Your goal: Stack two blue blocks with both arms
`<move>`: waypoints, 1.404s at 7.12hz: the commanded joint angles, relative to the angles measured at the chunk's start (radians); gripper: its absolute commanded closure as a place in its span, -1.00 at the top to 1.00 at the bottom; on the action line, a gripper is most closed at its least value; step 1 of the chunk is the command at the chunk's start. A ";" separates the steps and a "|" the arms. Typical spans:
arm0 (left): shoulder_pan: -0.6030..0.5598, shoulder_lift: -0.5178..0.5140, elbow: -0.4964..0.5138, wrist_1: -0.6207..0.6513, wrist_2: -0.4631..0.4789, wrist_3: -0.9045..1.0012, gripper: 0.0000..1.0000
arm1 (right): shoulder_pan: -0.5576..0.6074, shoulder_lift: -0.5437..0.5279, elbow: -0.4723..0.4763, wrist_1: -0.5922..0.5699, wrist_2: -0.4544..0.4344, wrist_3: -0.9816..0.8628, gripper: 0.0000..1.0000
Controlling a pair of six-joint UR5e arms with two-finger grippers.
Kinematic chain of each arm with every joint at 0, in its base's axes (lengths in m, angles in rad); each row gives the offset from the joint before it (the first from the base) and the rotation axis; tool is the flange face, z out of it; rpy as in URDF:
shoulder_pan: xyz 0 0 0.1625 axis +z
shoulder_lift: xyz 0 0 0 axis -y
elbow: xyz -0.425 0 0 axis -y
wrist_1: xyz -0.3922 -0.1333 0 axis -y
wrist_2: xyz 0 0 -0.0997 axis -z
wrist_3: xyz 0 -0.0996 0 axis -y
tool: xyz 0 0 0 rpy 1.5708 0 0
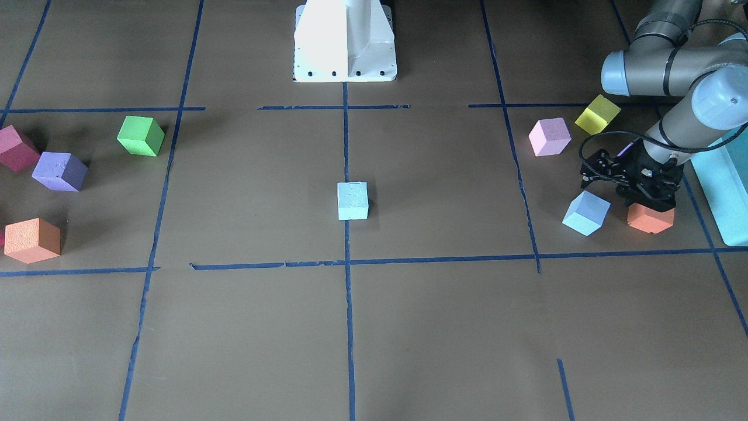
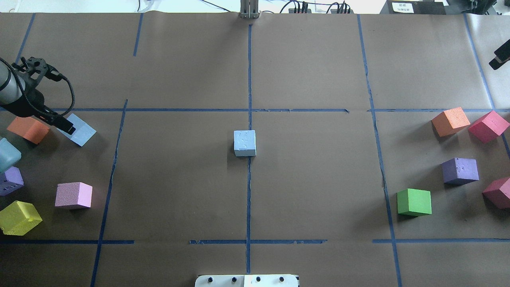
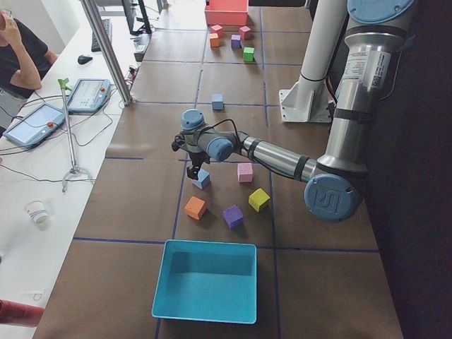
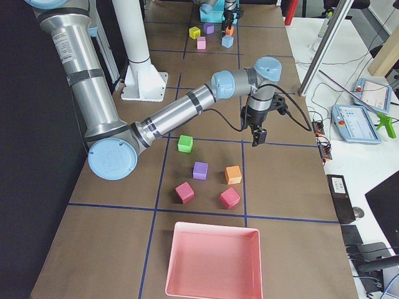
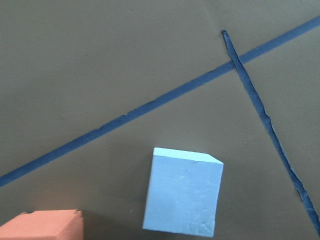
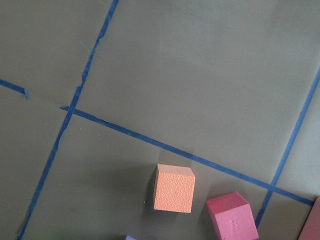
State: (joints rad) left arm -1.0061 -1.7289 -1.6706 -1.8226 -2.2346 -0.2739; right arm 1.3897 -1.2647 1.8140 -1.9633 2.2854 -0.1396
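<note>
One pale blue block (image 1: 352,200) sits at the table's centre on the blue tape line; it also shows in the overhead view (image 2: 244,143). The second blue block (image 1: 586,213) lies on the robot's left side, turned at an angle (image 2: 79,130). My left gripper (image 1: 625,190) hovers just above it, partly over its edge, and looks open and empty. The left wrist view shows that block (image 5: 184,198) on the table with no fingers in view. My right gripper (image 2: 500,59) hangs at the far right edge of the table; it is open.
An orange block (image 1: 650,217) lies right beside the left gripper. Pink (image 1: 549,136) and yellow (image 1: 597,114) blocks and a teal box (image 1: 724,193) are close by. Green (image 2: 414,202), purple (image 2: 460,170), orange (image 2: 450,121) and magenta (image 2: 488,126) blocks lie on the right side.
</note>
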 commanded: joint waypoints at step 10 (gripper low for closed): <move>0.050 -0.087 0.175 -0.003 0.001 -0.004 0.79 | 0.034 -0.008 -0.016 0.001 0.012 -0.035 0.99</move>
State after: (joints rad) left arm -0.9565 -1.8162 -1.5012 -1.8254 -2.2335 -0.2742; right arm 1.4234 -1.2732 1.7977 -1.9620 2.2984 -0.1766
